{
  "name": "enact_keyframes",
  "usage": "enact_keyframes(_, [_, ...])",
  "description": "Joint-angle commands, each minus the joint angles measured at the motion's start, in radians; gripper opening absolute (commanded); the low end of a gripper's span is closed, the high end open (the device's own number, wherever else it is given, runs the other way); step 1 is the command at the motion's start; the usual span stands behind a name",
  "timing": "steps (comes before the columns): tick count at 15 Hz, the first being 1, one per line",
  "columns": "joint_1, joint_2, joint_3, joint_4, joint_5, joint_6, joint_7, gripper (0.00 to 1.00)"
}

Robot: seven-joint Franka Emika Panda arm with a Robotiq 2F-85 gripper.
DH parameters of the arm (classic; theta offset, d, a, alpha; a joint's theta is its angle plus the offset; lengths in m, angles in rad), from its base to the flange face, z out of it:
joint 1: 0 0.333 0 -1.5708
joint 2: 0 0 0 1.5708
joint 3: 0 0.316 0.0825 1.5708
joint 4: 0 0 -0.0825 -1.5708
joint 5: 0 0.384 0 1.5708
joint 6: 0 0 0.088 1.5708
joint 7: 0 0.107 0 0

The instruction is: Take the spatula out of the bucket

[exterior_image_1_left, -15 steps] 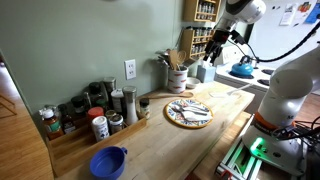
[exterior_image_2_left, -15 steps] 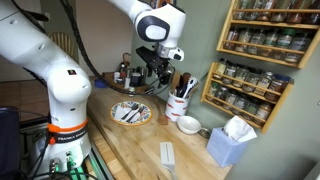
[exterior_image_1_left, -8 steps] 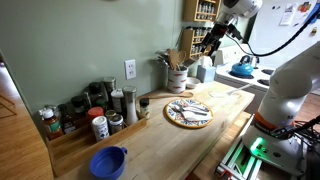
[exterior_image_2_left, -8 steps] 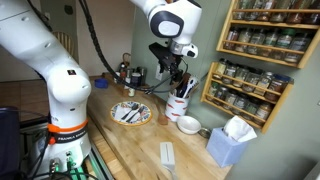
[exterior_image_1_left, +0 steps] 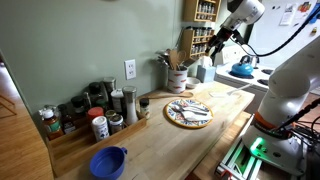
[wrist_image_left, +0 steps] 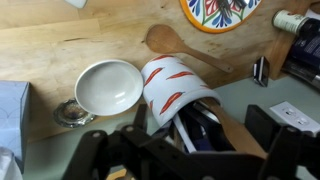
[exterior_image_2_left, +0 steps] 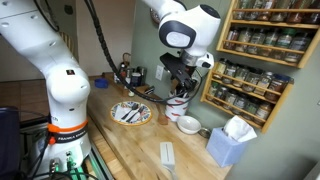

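The bucket is a whitish pot with red marks (exterior_image_1_left: pixel 177 78), standing by the wall in both exterior views (exterior_image_2_left: pixel 179 107). In the wrist view (wrist_image_left: pixel 172 85) it holds several utensils, among them a dark spatula (wrist_image_left: pixel 200 128) and a wooden handle (wrist_image_left: pixel 232 128). My gripper (wrist_image_left: pixel 203 125) is open, with its two fingers on either side of the utensil tops. It hangs up and to the right of the pot in the first exterior view (exterior_image_2_left: pixel 181 82) (exterior_image_1_left: pixel 211 45). It holds nothing.
A patterned plate (exterior_image_1_left: pixel 188 113) (exterior_image_2_left: pixel 130 113) holds cutlery. A wooden spoon (wrist_image_left: pixel 180 48) lies beside the pot, next to a white bowl (wrist_image_left: pixel 108 87) (exterior_image_2_left: pixel 188 124). A blue bowl (exterior_image_1_left: pixel 108 162), spice jars (exterior_image_1_left: pixel 95 112), a tissue box (exterior_image_2_left: pixel 232 141) and a wall spice shelf (exterior_image_2_left: pixel 262 50) are nearby.
The gripper has moved a short way sideways and now hangs higher than the pot and off to its side. The utensils and pot have not moved.
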Motion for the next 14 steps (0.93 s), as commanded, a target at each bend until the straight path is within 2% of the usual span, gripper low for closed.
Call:
enact_keyframes(1, [0.001,0.076,-0.052,0.024,0.117,0.046,-0.127,1.0])
enact_keyframes(3, [0.004,0.117,-0.069,0.044,0.178,0.03,-0.156,1.0])
enact_keyframes(4, [-0.034,0.068,-0.022,0.013,0.132,0.035,-0.122,1.0])
enact_keyframes(9, [-0.035,0.114,-0.026,0.035,0.171,0.035,-0.142,1.0])
enact_keyframes(14, [-0.014,0.187,-0.037,0.1,0.312,0.05,-0.179,1.0])
